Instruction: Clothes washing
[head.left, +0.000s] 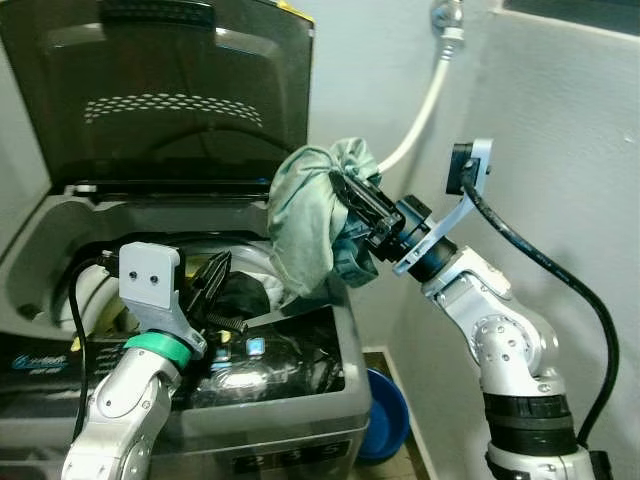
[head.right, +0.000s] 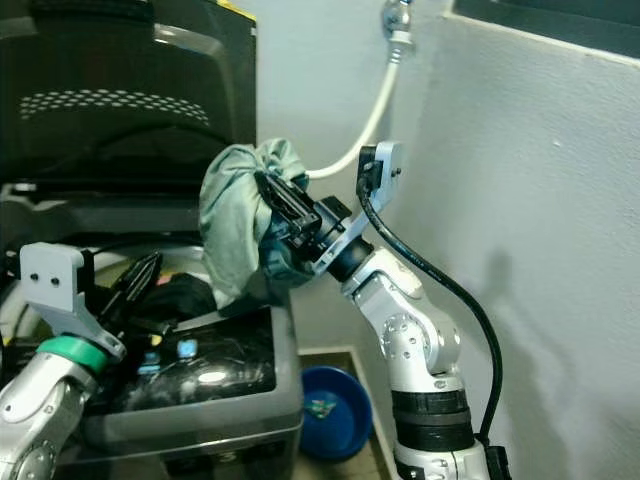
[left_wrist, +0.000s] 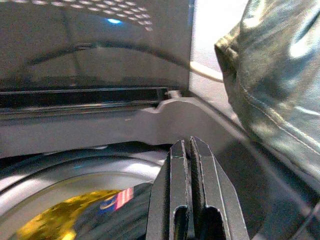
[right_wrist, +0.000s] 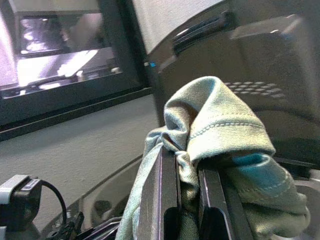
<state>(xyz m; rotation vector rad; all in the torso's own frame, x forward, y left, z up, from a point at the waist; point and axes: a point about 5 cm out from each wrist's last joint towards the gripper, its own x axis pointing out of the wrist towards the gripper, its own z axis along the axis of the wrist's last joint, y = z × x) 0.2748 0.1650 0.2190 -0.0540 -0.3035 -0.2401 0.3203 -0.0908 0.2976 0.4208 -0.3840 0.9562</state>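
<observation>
A top-loading washing machine (head.left: 40, 250) stands before me with its dark lid (head.left: 160, 90) raised. My right gripper (head.left: 348, 200) is shut on a pale green garment (head.left: 305, 215), holding it bunched above the machine's right rim; the cloth (right_wrist: 215, 130) wraps over the fingers and hangs down toward the tub. My left gripper (head.left: 218, 262) is shut with nothing in it and hovers over the tub's front part, its fingers (left_wrist: 180, 170) pressed together. Dark clothes (head.left: 245, 295) lie inside the tub just past it.
A white hose (head.left: 425, 110) runs from a wall tap down behind the machine. A blue basin (head.left: 385, 415) sits on the floor in the narrow gap between machine and right wall (head.left: 560, 120). The glossy control panel (head.left: 270, 370) runs along the front.
</observation>
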